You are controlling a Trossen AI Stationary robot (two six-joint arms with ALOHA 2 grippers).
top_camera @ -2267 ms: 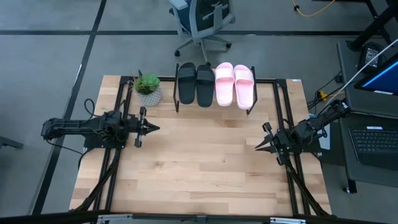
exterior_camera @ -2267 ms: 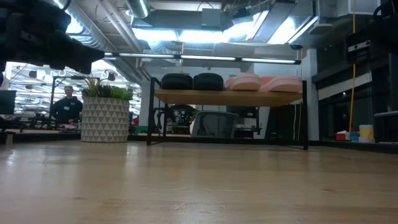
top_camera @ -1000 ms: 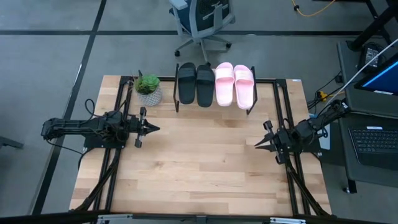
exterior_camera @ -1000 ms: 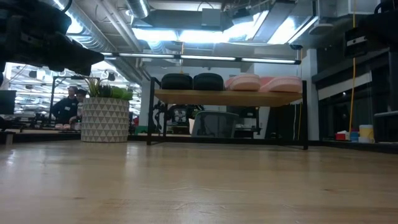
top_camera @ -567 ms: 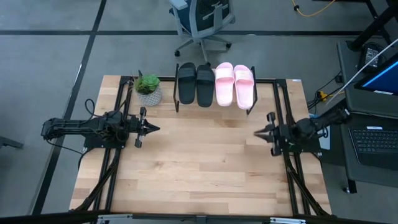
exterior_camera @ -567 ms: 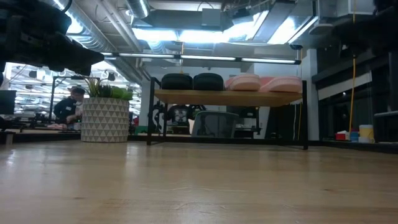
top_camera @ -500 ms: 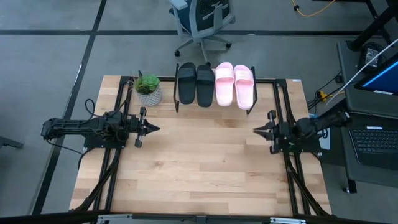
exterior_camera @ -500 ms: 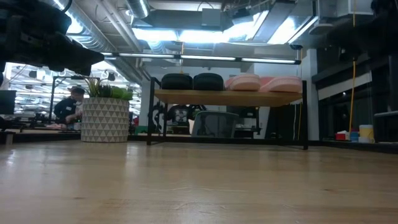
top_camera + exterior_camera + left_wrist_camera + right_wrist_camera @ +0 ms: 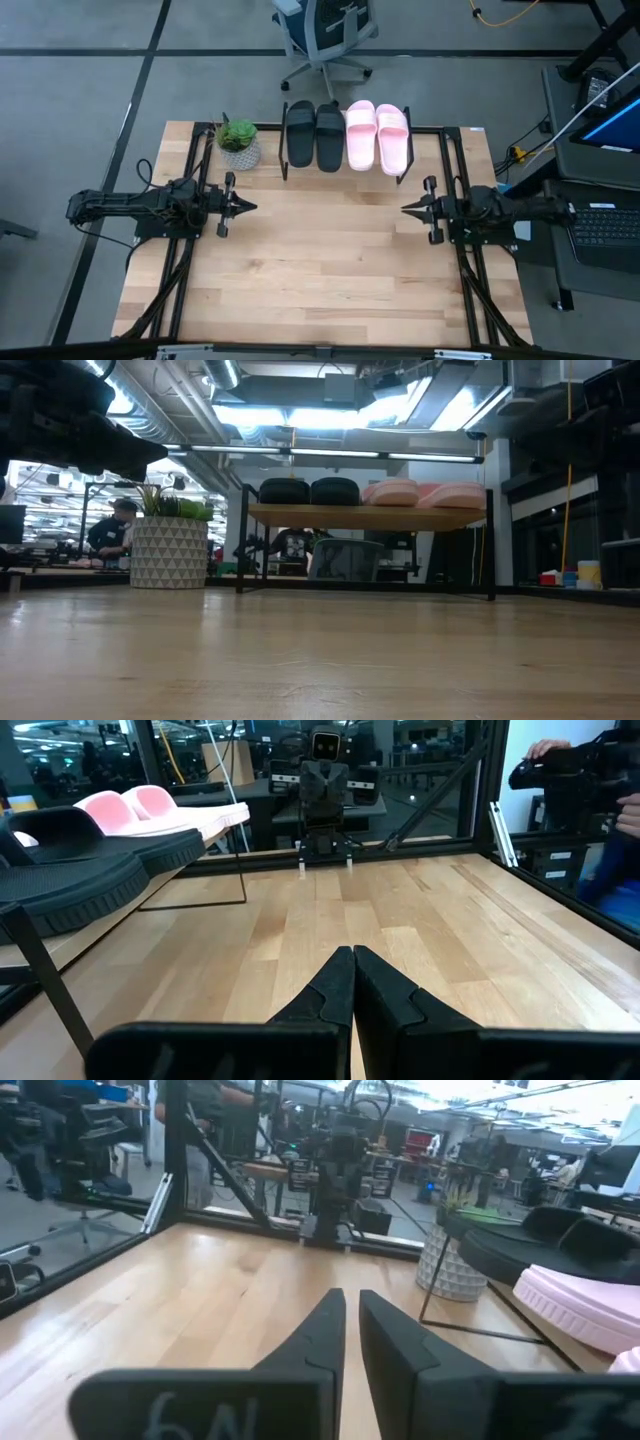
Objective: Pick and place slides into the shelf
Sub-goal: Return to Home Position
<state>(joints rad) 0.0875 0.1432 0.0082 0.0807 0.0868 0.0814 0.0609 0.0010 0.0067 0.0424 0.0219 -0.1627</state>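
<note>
Two black slides (image 9: 314, 134) and two pink slides (image 9: 377, 136) lie side by side, soles down, on the top board of the shelf (image 9: 300, 513) at the table's far edge. They also show in the low view (image 9: 310, 491) and in both wrist views (image 9: 70, 870) (image 9: 580, 1305). My left gripper (image 9: 250, 207) is shut and empty above the table's left side, pointing right. My right gripper (image 9: 405, 209) is shut and empty above the right side, pointing left.
A potted plant (image 9: 239, 143) in a white patterned pot stands left of the shelf. Bare wooden tabletop (image 9: 320, 260) lies between the grippers and toward the near edge. An office chair (image 9: 325, 35) stands beyond the far edge, and a laptop (image 9: 605, 225) sits off to the right.
My right gripper has swung toward the table's far edge and turned from a slant to point level toward the left, its arm straightening. The slides and my left gripper have stayed still.
</note>
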